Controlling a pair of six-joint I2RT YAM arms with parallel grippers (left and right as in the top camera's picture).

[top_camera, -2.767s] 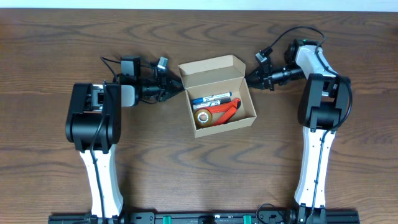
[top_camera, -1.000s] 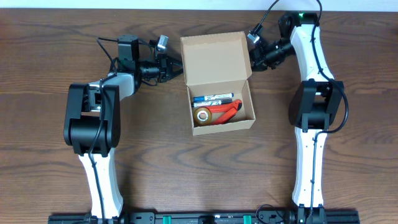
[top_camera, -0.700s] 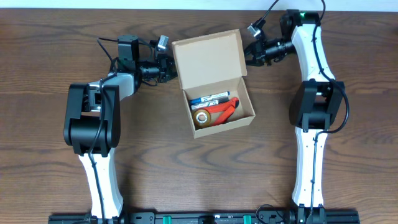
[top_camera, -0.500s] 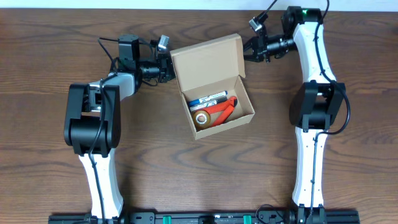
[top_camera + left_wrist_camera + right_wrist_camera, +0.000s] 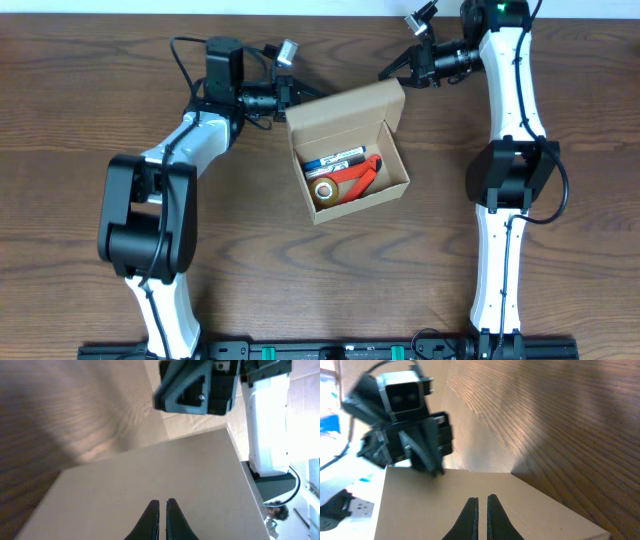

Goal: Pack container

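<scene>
The container [image 5: 395, 185] is a tan cardboard box in the middle of the table, open, with its hinged lid [image 5: 345, 112] raised at the far side. Inside lie a blue and white marker [image 5: 340, 158], an orange-red tool [image 5: 358, 178] and a yellow tape roll [image 5: 324, 188]. My left gripper [image 5: 292, 95] is shut at the lid's far left corner. My right gripper [image 5: 384, 72] is shut at the lid's far right corner. In the left wrist view the shut gripper [image 5: 162, 503] lies over the plain lid [image 5: 125, 480]. In the right wrist view the shut gripper [image 5: 482, 498] lies over the lid [image 5: 430, 505].
Bare dark wood table [image 5: 80, 80] lies all round the box. Each wrist view shows the other arm's gripper beyond the lid: the right one [image 5: 200, 385] and the left one [image 5: 407, 425]. The table's far edge [image 5: 330, 14] runs just behind both grippers.
Both grippers have moved toward the table's far edge and closer over the lid's far corners. The lid looks shorter from above, tilted differently. The box has turned slightly.
</scene>
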